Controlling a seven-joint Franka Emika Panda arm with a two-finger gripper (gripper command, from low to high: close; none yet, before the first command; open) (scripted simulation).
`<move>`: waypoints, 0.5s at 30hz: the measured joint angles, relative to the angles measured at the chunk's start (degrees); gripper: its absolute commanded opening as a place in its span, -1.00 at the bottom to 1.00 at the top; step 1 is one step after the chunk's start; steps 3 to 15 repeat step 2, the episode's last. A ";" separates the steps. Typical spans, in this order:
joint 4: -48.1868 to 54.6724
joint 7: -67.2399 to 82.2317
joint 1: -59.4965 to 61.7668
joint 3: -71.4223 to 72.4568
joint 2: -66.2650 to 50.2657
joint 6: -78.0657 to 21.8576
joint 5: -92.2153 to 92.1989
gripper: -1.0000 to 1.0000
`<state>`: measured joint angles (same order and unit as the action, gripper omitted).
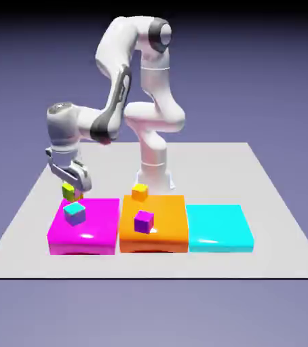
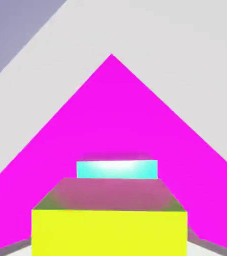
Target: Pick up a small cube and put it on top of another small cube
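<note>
**Yellow-topped cube held above the cyan-topped cube**

The pincer [image 1: 72,192] was closed on the small cube [image 1: 69,190], the one with a yellow top and lime-green sides, and held it clear of the surfaces below. In the exterior view the cube sat between the two fingers at the far left corner of the magenta slab [image 1: 89,234], lifted off it.

Just below the pincer and slightly toward the camera stood another small cube [image 1: 75,213], cyan on top with purple sides, resting on the magenta slab. The two cubes were near each other but not touching; a narrow gap showed between them.

The hand view agreed: the small cube [image 2: 109,231] filled the bottom of the frame, large and yellow, hiding the fingertips, and beyond it the cyan top of another small cube [image 2: 116,169] showed against the magenta slab [image 2: 110,115]. The grey tabletop [image 2: 185,50] lay past the slab's corner.

Off to the pincer's side, toward the exterior view's right, lay an orange slab [image 1: 163,230] carrying a purple cube with a magenta top [image 1: 144,221], with an orange-yellow cube [image 1: 140,192] at its far edge. Farther still in that direction lay a cyan slab [image 1: 219,227], well apart from the pincer. All three slabs rested on the tabletop [image 1: 265,203].
</note>
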<state>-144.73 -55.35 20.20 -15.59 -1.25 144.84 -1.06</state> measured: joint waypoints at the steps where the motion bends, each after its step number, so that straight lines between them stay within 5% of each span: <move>1: 0.00 -0.07 -0.15 -0.11 0.00 -0.01 0.09 1.00; 15: 0.00 -0.07 -0.10 -0.11 0.00 -0.01 0.09 1.00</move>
